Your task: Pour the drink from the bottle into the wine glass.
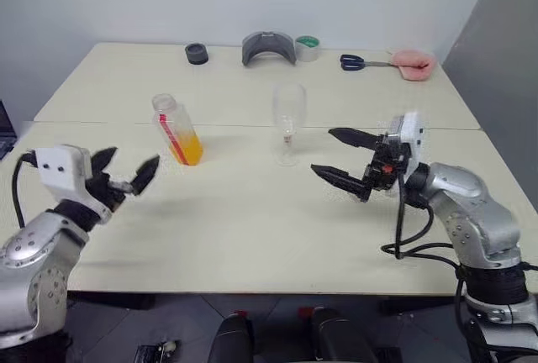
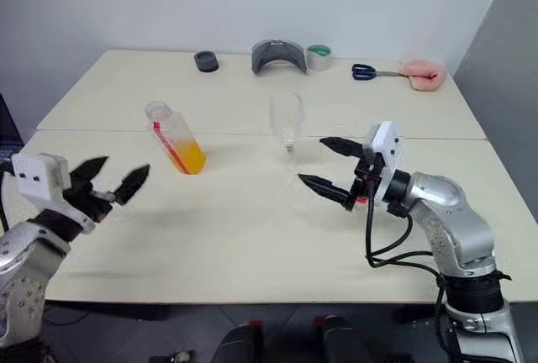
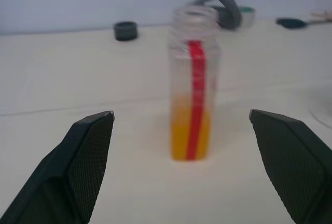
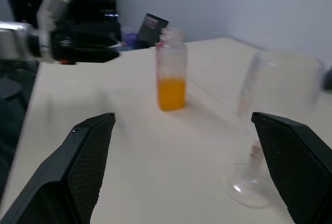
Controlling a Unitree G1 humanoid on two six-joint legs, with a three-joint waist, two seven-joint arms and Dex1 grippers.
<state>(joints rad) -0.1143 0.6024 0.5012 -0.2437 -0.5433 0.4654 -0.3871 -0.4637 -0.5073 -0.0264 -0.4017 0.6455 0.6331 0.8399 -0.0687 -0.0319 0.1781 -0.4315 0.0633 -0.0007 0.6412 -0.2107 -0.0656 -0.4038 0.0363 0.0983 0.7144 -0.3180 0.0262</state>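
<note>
- Cream table [image 1: 252, 237], seam seen across the middle.
- Bottle [image 1: 177, 130] with orange drink [image 1: 187, 149] and wine glass [image 1: 288, 123] stood upright near centre, apart.
- Along the far edge are ranged: black cap [image 1: 197, 53], grey curved piece [image 1: 269, 47], tape roll [image 1: 308, 47], scissors [image 1: 361, 62], pink object [image 1: 413, 64].

A pale cream table [image 1: 252, 237] fills most of the frame, set against a plain light wall. Along its far edge, in the upper part of the picture, sit a small black round object [image 1: 197, 53], a grey curved object [image 1: 268, 47], a roll of tape [image 1: 308, 47] touching it, blue-handled scissors [image 1: 361, 63], and a pink object [image 1: 413, 64] at upper right.
</note>
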